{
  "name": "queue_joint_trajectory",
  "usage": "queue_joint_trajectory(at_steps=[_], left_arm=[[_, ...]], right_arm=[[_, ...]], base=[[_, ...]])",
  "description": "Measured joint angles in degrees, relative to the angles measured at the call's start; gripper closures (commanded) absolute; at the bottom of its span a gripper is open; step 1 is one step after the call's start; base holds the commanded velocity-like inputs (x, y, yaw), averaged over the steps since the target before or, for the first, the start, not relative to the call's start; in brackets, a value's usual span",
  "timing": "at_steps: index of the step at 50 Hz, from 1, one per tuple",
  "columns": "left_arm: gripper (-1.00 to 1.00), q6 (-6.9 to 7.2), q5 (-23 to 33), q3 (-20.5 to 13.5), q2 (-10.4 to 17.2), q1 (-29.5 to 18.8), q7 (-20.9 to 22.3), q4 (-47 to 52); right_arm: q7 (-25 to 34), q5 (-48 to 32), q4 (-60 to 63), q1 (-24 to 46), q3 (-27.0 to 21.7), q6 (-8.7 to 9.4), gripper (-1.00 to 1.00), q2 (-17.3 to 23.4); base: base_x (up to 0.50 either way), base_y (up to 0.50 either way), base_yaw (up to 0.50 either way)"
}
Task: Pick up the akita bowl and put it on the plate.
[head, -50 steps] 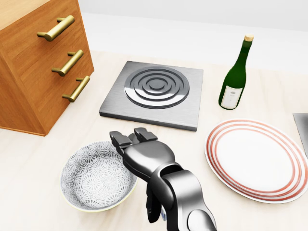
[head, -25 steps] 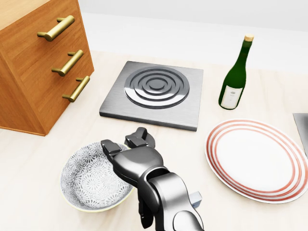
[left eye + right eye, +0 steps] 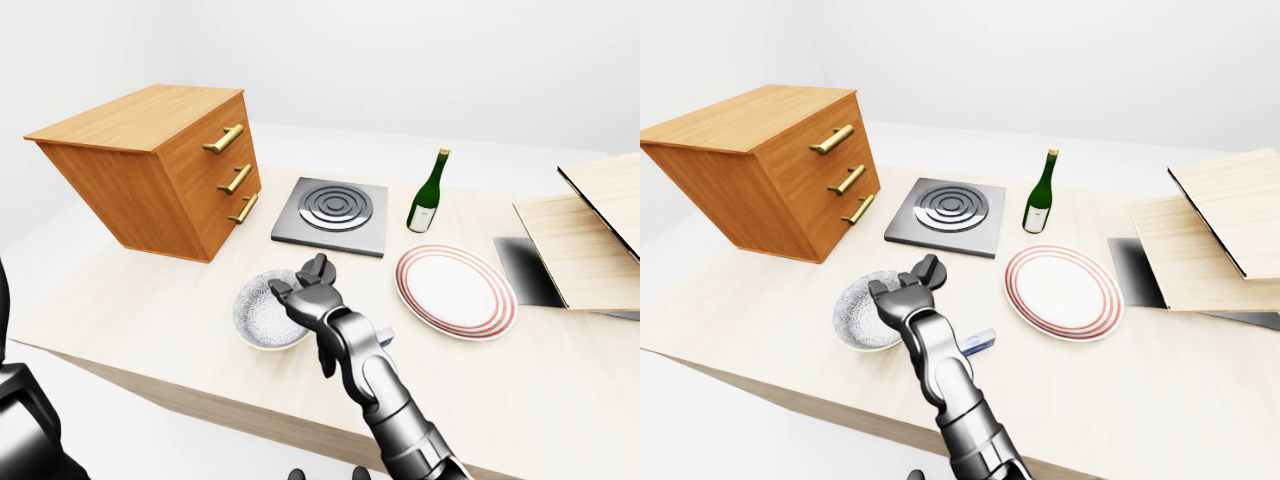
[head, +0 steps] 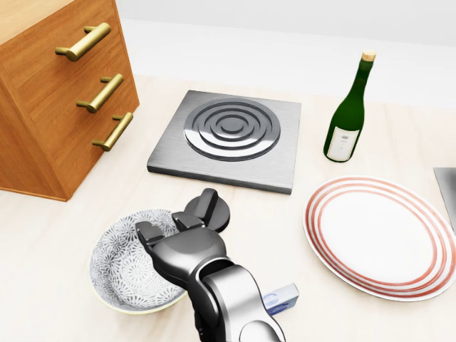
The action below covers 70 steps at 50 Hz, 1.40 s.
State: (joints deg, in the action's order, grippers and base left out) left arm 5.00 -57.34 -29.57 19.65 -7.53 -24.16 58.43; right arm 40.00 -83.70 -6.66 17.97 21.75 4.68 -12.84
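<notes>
The bowl (image 4: 132, 269), grey-patterned inside with a pale rim, sits on the worktop (image 4: 285, 214) at the lower left of the head view; the right robot hand (image 4: 182, 221) is directly over its right-hand rim, so the bowl lies under the hand and to its left. A separate black knob-like object stands outside the rim toward the burner plate (image 4: 228, 135) and the fingers reach over the inside of the bowl; the fingers are spread apart and I cannot see them pinching the rim, so I judge the robot hand open. The bowl is round, with no long axis to line up on; any point of the rim should serve. The left robot arm shows only at the lower-left edge of the left eye view, far from the bowl, so the right one is plainly nearer. The plate (image 4: 377, 235), white with red rings, lies to the right of the bowl, apart from it, with bare worktop between. The green bottle (image 4: 347, 121) carries a white label; its writing is too small to read; nor is any legible on the small box (image 4: 281, 299) beside the arm.
</notes>
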Motion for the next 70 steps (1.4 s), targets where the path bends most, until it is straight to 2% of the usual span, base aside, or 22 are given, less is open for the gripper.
queue_joint_trajectory(at_steps=[12, 20, 29, 39, 40, 41, 42, 43, 44, 46, 47, 48, 49, 64, 70], left_arm=[[-1.00, 0.00, -0.2, 0.0, 0.1, 0.0, -0.1, 0.1], [-1.00, 0.00, -0.3, -0.2, 0.1, 0.1, -0.1, -0.1], [-1.00, 0.00, -0.4, -0.3, 0.3, 0.1, -0.1, -0.2], [-1.00, 0.00, -0.8, -0.6, 0.6, -0.2, -0.3, -0.5], [-1.00, 0.00, -0.9, -0.6, 0.7, -0.2, -0.4, -0.5], [-1.00, 0.00, -0.9, -0.6, 0.8, -0.3, -0.4, -0.6], [-1.00, 0.00, -1.0, -0.6, 0.8, -0.3, -0.5, -0.6], [-1.00, 0.00, -1.1, -0.7, 0.9, -0.3, -0.5, -0.7], [-1.00, 0.00, -1.1, -0.7, 0.9, -0.4, -0.5, -0.7], [-1.00, 0.00, -1.1, -0.6, 0.9, -0.4, -0.5, -0.8], [-1.00, 0.00, -1.1, -0.6, 1.0, -0.4, -0.5, -0.9], [-1.00, 0.00, -1.1, -0.6, 1.0, -0.5, -0.6, -0.9], [-1.00, 0.00, -1.1, -0.6, 1.0, -0.5, -0.6, -1.0], [-1.00, 0.00, -3.5, -1.3, 1.4, 0.3, -0.5, -0.3], [-1.00, 0.00, -4.1, -1.3, 1.5, 0.5, -0.4, -0.2]], right_arm=[[0.0, -0.8, -1.4, 0.2, 1.0, -4.18, -1.00, -0.5], [0.0, -1.6, -4.0, 1.3, 0.9, -6.20, -1.00, -1.1], [0.0, -1.0, -10.2, 5.2, -1.3, -7.44, -1.00, -0.9], [0.0, 0.9, -22.5, 12.1, -4.1, -7.46, -1.00, -1.2], [0.0, 1.2, -24.0, 13.0, -4.3, -7.39, -0.87, -1.3], [0.0, 1.5, -25.5, 13.9, -4.6, -7.29, -0.03, -1.4], [0.0, 1.9, -26.8, 14.8, -4.9, -7.21, 0.19, -1.4], [0.0, 2.2, -28.0, 15.5, -5.1, -7.13, -0.15, -1.5], [0.0, 2.4, -28.9, 16.2, -5.3, -7.06, -0.19, -1.5], [0.0, 2.7, -30.0, 17.4, -5.4, -6.95, 0.20, -1.7], [0.0, 3.0, -30.3, 17.8, -5.5, -6.87, 0.32, -1.8], [0.0, 3.1, -30.6, 18.1, -5.5, -6.80, 0.79, -1.8], [0.0, 3.4, -30.7, 18.3, -5.5, -6.65, 1.00, -1.9], [0.0, 3.4, -24.4, 15.6, -4.0, -4.45, 1.00, -3.1], [0.0, 4.1, -23.2, 15.5, -3.7, -4.29, 1.00, -3.4]], base=[[0.00, 0.00, 0.00], [0.00, 0.00, 0.00], [0.00, 0.00, 0.00], [0.00, 0.00, 0.00], [0.00, 0.00, 0.00], [0.00, 0.00, 0.00], [0.00, 0.00, 0.00], [0.00, 0.00, 0.00], [0.00, 0.00, 0.00], [0.00, 0.00, 0.00], [0.00, 0.00, 0.00], [0.00, 0.00, 0.00], [0.00, 0.00, 0.00], [0.00, 0.00, 0.00], [0.00, 0.00, 0.00]])
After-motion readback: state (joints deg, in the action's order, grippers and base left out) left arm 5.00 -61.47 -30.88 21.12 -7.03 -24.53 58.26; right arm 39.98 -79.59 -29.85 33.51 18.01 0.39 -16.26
